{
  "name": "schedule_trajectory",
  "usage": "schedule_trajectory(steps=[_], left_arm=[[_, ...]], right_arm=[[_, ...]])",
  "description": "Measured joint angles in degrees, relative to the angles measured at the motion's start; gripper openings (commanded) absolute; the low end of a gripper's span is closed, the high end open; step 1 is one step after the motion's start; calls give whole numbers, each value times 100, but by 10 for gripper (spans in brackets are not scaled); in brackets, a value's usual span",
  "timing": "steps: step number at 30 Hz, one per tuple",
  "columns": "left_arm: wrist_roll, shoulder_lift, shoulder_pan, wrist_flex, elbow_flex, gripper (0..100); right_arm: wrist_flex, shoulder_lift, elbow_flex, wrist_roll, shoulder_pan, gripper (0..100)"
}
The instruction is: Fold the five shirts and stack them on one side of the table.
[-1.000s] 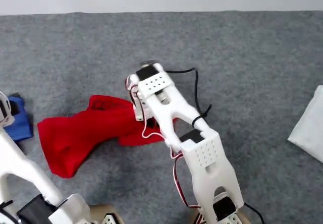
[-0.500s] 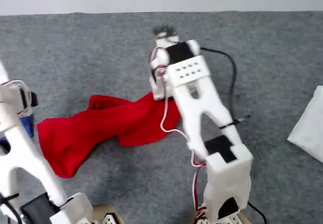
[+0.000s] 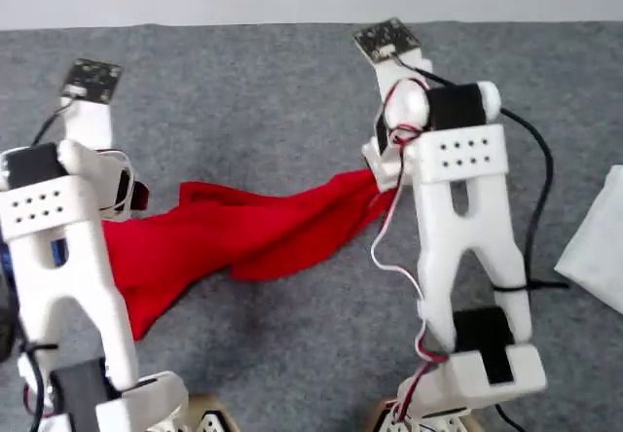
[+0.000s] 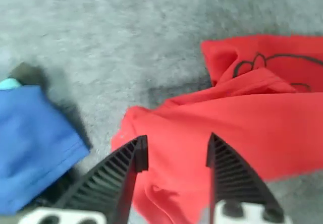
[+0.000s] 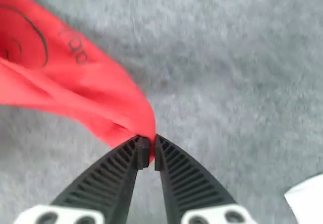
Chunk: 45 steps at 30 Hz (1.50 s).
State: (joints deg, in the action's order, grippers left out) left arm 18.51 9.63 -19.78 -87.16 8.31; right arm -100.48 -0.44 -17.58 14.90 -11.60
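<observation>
So the grey surface point(image 3: 243, 72) took up pretty much everything, with both arms leaning out over it from the near edge. The right arm point(image 3: 458, 208) stood a bit right of the middle, and the left arm point(image 3: 68, 247) was over on the left side.

Between them the red shirt point(image 3: 243, 237) was pulled out into a long crumpled band. It ran from under the left arm's wrist across to the right arm's wrist, baggier at the left end and narrowing to a point at the right end. It wasn't folded at all, just stretched and bunched up, and some dark print showed on it in both wrist views.

A white shirt point(image 3: 596, 242) lay at the right edge of the surface, well apart from the red one. A blue shirt point(image 4: 35, 138) lay on the surface just beside the red shirt's left end.

The right fingers point(image 5: 148, 147) were pinched together on the very tip of that narrow end, with a bit of red cloth squeezed between them. The left fingers point(image 4: 176, 142) were spread wide apart over the shirt's other end, gripping nothing, with red cloth showing in the gap. Whether they actually touched the cloth or just hung above it, honestly couldn't tell from that angle.
</observation>
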Motion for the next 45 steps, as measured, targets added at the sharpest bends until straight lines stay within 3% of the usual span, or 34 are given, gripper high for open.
schedule_trajectory(steps=[7,17,23,25,35,45], left_arm=[[668,-1116,35,44,0,253],[1644,-2514,35,-387,-659,250],[2057,-3235,-9,-607,-738,66],[2092,-3226,0,-642,-756,3],[2057,-2163,9,-985,-1662,6],[1213,-624,237,-1020,-3165,6]], right_arm=[[0,-615,1099,79,9,9],[0,-659,1231,79,9,9],[0,-659,1231,79,9,9],[0,-659,1231,79,9,9],[237,-659,1187,79,88,9],[888,-659,-615,114,440,9]])
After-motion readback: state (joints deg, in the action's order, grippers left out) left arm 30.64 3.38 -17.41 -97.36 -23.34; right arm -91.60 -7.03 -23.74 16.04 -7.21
